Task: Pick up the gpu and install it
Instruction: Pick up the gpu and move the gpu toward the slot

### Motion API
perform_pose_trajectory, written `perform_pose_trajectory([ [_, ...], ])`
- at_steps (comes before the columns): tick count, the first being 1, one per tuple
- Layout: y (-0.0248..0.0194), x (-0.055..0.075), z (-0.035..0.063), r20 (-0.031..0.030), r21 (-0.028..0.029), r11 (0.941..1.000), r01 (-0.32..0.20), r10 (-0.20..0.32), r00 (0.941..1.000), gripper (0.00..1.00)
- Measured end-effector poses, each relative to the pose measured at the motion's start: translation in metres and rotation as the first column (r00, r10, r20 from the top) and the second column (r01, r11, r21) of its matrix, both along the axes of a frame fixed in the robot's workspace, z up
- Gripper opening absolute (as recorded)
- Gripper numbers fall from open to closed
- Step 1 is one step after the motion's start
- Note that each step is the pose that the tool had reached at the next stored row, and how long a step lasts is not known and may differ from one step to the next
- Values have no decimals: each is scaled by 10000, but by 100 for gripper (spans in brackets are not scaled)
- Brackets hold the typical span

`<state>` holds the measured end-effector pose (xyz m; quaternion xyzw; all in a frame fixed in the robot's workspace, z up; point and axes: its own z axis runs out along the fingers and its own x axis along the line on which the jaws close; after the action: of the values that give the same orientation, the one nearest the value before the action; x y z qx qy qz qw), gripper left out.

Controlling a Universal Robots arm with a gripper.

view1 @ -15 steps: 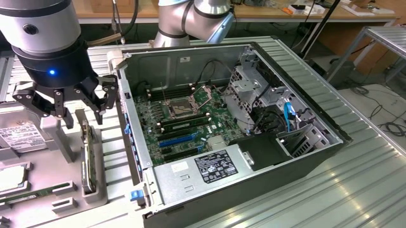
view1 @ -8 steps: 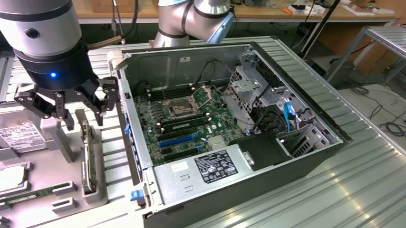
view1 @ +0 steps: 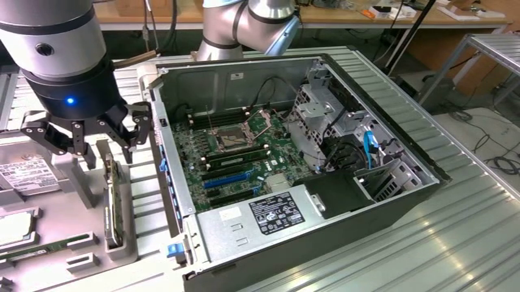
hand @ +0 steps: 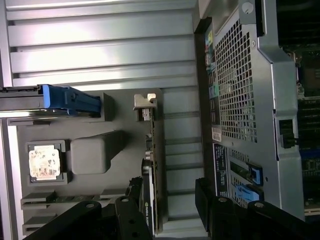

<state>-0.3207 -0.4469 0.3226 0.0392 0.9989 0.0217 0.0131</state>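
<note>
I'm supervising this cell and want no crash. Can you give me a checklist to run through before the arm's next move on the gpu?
1. Gripper open: ok.
2. Gripper above the gpu: ok.
3. Gpu upright in the gray holder: ok.
4. Gpu gripped: not ok, the jaws stand apart.
5. Computer case open: ok.
6. Blue slot reachable past cables: cannot tell.

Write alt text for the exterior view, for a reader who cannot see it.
The robot arm's open gripper hangs over the gpu, which stands on edge in a grey tray. On the exterior view's right lies an open computer case, its motherboard exposed.
</note>
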Motion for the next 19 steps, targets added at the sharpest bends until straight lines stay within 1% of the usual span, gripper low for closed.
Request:
perform_pose_trajectory([
  [3, 0, 0, -19, 0, 0, 10000, 1, -1, 10000, 54],
  [6, -21, 0, -46, -1, 0, 10000, 0, 0, 10000, 54],
  [8, -43, 0, -62, -1, -1, 10000, 0, 0, 10000, 54],
  [10, -88, -3, -86, 0, 0, 10000, 0, 0, 10000, 54],
  [12, -108, -5, -91, 0, 0, 10000, 0, 0, 10000, 54],
  [13, -134, -7, -96, -2, -1, 10000, 0, 0, 10000, 54],
  [16, -168, -12, -104, 0, 0, 10000, 0, 0, 10000, 54],
  [17, -181, -16, -107, 0, -1, 10000, -1, 1, 10000, 54],
  [18, -203, -26, -116, -1, -1, 10000, 0, 0, 10000, 54],
  [19, -211, -32, -121, -1, 0, 10000, 1, -1, 10000, 54],
])
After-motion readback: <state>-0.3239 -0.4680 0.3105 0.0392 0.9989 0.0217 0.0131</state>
